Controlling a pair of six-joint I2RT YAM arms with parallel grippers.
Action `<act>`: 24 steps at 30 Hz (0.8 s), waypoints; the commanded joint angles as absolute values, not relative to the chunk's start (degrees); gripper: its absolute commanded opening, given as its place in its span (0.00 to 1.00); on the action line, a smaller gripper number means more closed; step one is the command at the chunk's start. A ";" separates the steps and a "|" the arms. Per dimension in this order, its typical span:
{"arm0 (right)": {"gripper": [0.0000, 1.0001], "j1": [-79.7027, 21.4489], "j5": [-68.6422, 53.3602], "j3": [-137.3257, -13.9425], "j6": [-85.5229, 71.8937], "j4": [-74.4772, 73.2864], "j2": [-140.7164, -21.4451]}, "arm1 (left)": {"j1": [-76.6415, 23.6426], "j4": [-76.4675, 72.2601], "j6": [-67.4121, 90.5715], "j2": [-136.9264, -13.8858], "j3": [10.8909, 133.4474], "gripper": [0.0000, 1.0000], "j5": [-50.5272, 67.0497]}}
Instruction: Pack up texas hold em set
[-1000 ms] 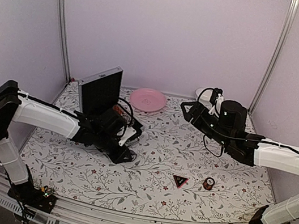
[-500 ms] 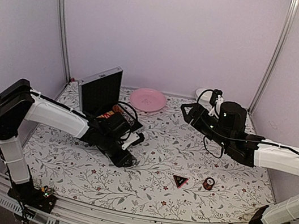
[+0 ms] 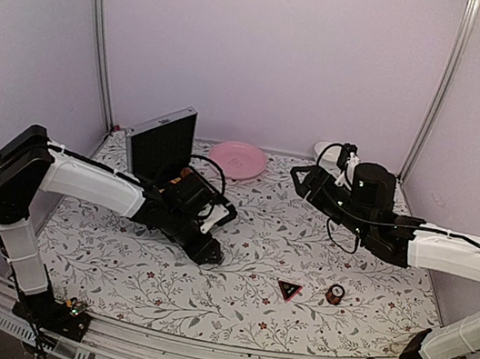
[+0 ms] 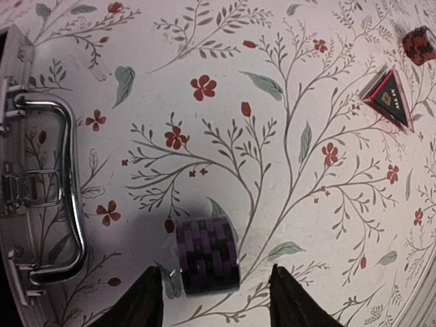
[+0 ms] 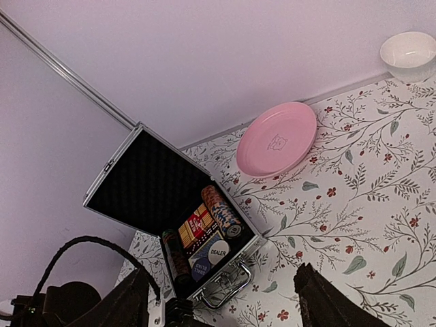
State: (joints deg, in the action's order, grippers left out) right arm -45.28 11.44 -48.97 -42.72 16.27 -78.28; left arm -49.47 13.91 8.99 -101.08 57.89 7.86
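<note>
Chip-gathering step: left gripper [image 4: 214, 271], jaws parted, straddling the purple chip stack [image 4: 206, 253] without gripping it; next, clamp it and carry it far-left into the open case [image 5: 146, 182]; right gripper [image 5: 219, 272] spread, empty.

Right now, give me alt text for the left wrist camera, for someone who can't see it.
A dark purple chip stack lies on its side on the floral table, between the fingertips of the open left gripper. The metal handle of the silver case runs down the left edge; a black-and-red triangle and a red chip stack sit top right.
</note>
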 commanded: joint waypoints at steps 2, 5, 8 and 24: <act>0.74 -44.74 11.26 -47.59 -43.29 15.91 -77.73 | -48.98 12.55 8.02 -103.60 60.21 0.53 7.17; 0.74 -44.69 11.26 -47.28 -43.37 15.88 -77.56 | -49.11 12.51 7.67 -104.05 60.61 0.51 6.01; 0.74 -44.65 11.49 -46.98 -43.58 15.91 -77.36 | -49.15 12.10 7.39 -104.55 60.77 0.48 4.78; 0.74 -44.56 11.89 -46.20 -43.95 15.91 -76.42 | -49.17 10.83 6.93 -100.40 60.21 0.10 1.59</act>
